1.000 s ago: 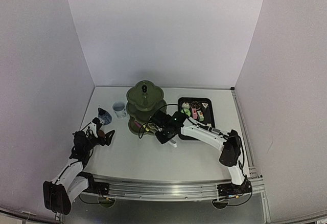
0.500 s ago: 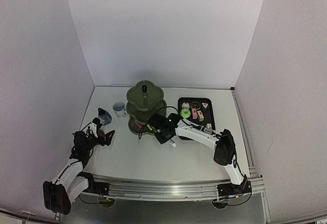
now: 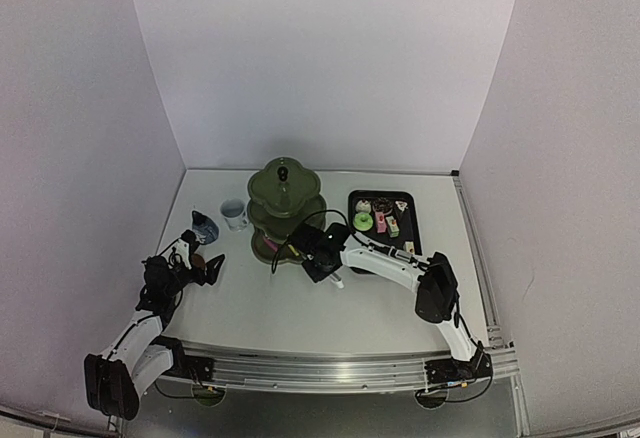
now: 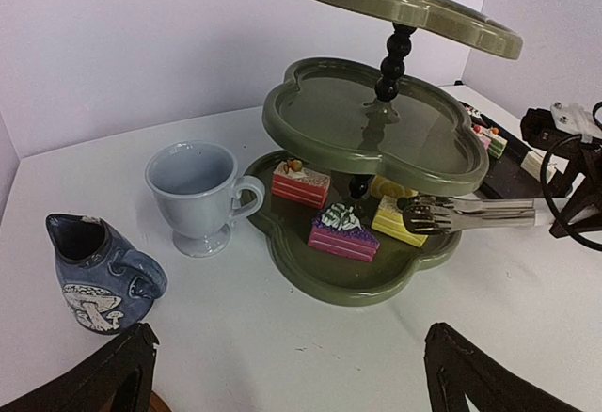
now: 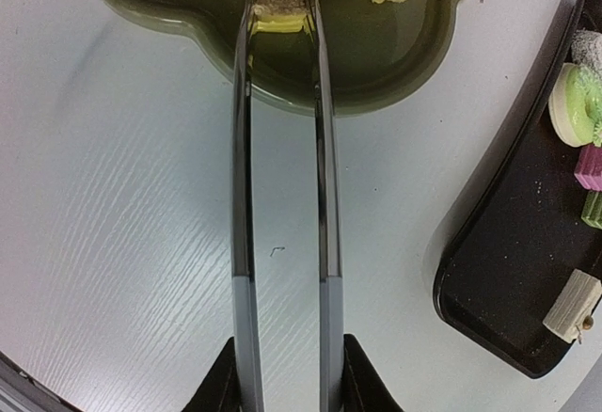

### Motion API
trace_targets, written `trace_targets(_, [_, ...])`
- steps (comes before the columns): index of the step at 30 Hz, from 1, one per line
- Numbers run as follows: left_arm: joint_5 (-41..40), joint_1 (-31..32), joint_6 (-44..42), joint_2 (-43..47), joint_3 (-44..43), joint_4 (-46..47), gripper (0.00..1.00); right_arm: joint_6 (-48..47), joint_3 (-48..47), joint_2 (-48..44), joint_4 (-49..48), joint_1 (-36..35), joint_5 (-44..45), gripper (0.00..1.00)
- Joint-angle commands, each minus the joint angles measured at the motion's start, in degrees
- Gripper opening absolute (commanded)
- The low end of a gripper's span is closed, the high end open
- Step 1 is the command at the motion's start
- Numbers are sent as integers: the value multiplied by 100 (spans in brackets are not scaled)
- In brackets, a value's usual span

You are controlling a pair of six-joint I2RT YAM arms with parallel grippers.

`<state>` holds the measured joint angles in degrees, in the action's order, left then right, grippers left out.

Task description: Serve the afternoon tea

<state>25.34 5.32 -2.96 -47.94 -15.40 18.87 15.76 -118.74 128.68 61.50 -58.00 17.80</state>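
The dark green three-tier stand (image 3: 285,208) (image 4: 376,130) stands mid-table. My right gripper (image 3: 318,258) (image 5: 287,374) is shut on the metal tongs (image 5: 282,196) (image 4: 470,213). Their tips reach over the stand's bottom tier (image 5: 188,12), with a yellow cake (image 5: 279,3) (image 4: 400,219) between them. A red cake (image 4: 301,183) and a purple-and-pink cake (image 4: 344,233) also sit on that tier. Left of the stand are the white cup (image 3: 234,214) (image 4: 196,196) and the small blue jug (image 3: 205,226) (image 4: 94,276). My left gripper (image 3: 200,263) (image 4: 292,374) is open, near the blue jug, holding nothing.
The black tray (image 3: 400,243) (image 5: 508,280) lies right of the stand, holding a green doughnut (image 3: 363,221) (image 5: 574,102) and several small cakes. White walls close in the back and both sides. The stand's upper two tiers are bare.
The right arm has carried the tongs a little leftward, toward the stand's bottom tier. The left arm has not moved.
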Motion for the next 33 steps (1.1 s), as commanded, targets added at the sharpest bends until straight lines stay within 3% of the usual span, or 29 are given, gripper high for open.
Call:
trace_targets(1, [-24,30,-32,91,-209,-102,100,156,-212,-163,-24,13,26,30])
trace_targets(14, [6,30,-38,74,-229,-111,100,586,351,-933,-29,10,-57,36])
trace_targets(33, [67,30,-11,45,-252,-94,100,1325,2528,-3158,-32,202,-494,32])
